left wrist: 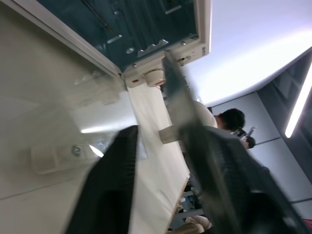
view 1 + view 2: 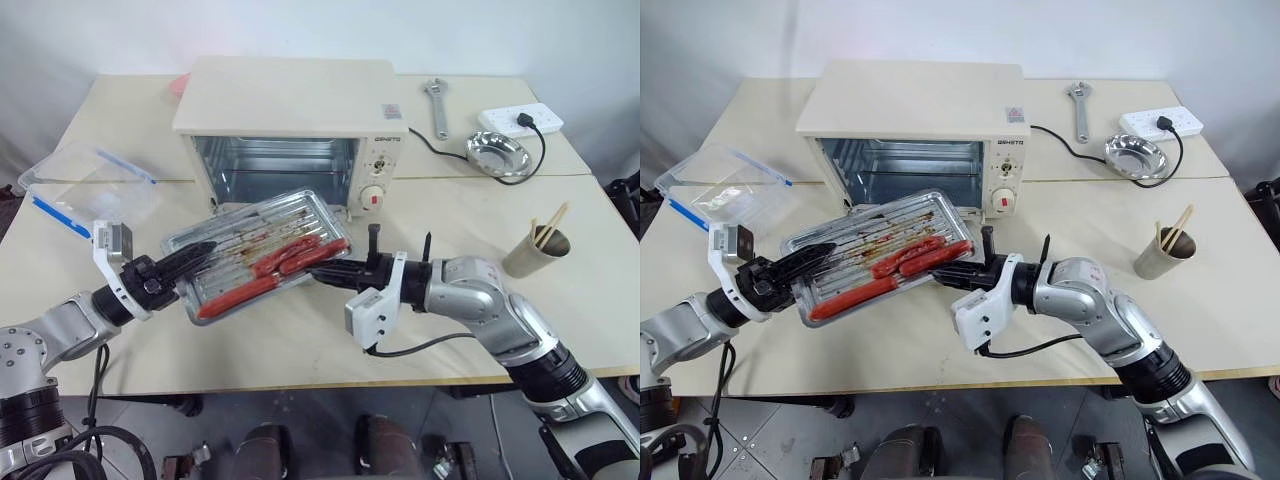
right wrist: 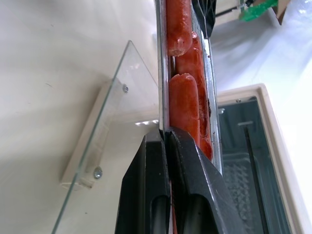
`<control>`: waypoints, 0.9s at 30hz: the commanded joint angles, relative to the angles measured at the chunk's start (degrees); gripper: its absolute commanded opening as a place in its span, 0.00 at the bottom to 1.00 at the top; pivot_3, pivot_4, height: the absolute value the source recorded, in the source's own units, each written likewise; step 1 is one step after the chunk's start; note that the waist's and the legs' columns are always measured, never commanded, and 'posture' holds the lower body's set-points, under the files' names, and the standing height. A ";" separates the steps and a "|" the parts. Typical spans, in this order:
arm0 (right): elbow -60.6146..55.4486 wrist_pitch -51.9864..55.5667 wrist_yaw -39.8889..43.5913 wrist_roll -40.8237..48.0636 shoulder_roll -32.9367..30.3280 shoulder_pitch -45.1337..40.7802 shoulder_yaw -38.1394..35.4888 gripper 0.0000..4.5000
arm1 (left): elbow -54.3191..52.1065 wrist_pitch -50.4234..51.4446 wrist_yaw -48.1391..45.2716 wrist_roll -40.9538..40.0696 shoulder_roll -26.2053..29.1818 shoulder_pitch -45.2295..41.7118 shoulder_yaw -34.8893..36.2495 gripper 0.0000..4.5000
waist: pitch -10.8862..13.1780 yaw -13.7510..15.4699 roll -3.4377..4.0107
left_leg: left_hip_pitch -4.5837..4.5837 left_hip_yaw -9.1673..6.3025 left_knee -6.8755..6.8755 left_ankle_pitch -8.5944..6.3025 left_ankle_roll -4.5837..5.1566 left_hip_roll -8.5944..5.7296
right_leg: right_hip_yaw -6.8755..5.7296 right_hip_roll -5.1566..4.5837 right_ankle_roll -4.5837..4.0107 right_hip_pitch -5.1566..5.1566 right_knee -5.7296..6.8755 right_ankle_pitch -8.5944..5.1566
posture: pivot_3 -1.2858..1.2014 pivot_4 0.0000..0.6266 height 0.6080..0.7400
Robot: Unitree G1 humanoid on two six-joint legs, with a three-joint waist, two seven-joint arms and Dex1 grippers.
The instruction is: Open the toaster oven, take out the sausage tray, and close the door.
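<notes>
Seen from the head, the sausage tray (image 2: 262, 251) hangs in the air just in front of the toaster oven (image 2: 290, 135), its long axis running from about eight o'clock to two o'clock and tipped so the eight o'clock end sits lower. Three red sausages lie along that axis toward the tray's near side. The right gripper (image 2: 322, 273) is pressed together on the tray's rim at its four o'clock edge; the right wrist view shows this edge-on, both black fingers (image 3: 146, 195) pinching the thin metal lip with sausages stacked just beyond, and the door (image 3: 112, 122) lying flat below with its handle. The left gripper (image 2: 185, 262) meets the tray at its eight o'clock end, one finger over the bottom; its wrist view shows two fingers (image 1: 109, 185) apart with the rim between them, though whether they clamp it cannot be told. That view alone catches a person in the background. The oven cavity stands open, with two knobs on its panel.
</notes>
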 commanded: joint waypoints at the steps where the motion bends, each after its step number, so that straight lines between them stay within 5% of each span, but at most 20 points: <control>1: -1.18 -1.40 -0.34 2.80 -0.04 -1.21 -2.86 0.00 | -0.94 0.46 1.31 -2.50 0.69 0.74 -0.55 0.16 | 0.00 0.00 0.00 | 0.00 0.00 0.00 0.00 0.00 0.00 | 0.00 0.00 0.00 0.00 0.00 0.00 | 0.52 0.24 1.00; 4: -1.24 -1.47 0.07 3.14 0.00 -1.03 -3.08 0.00 | -1.74 -0.08 3.20 -4.20 0.26 1.83 -0.90 0.01 | 0.00 0.01 0.00 | 0.00 0.00 0.00 0.00 0.00 0.00 | 0.01 0.00 0.00 0.00 0.00 0.00 | 0.52 0.24 1.00; 17: -2.59 -0.49 3.28 4.75 -0.30 -0.63 -3.00 0.00 | -4.67 -6.35 16.31 -15.32 -2.68 8.52 -4.22 0.01 | 0.00 0.04 0.00 | 0.02 0.00 0.01 0.00 0.00 -0.01 | 0.05 -0.01 -0.01 0.02 -0.02 0.00 | 0.52 0.24 1.00; 22: -3.26 0.83 5.85 6.41 -1.22 -0.32 -2.83 0.29 | -7.12 -10.26 19.40 -19.33 -3.72 11.09 -5.46 0.00 | 0.00 0.11 0.00 | 0.05 0.01 0.00 0.00 0.00 -0.02 | 0.09 -0.02 -0.01 0.05 -0.07 0.00 | 0.52 0.24 1.00; 27: -3.86 0.88 7.88 8.93 -2.50 0.33 -2.70 0.70 | -8.44 -13.64 22.00 -22.91 -4.29 12.52 -6.70 0.00 | 0.00 0.16 0.00 | 0.06 0.01 0.02 0.00 0.00 -0.03 | 0.11 -0.02 -0.02 0.10 -0.10 0.00 | 0.52 0.24 1.00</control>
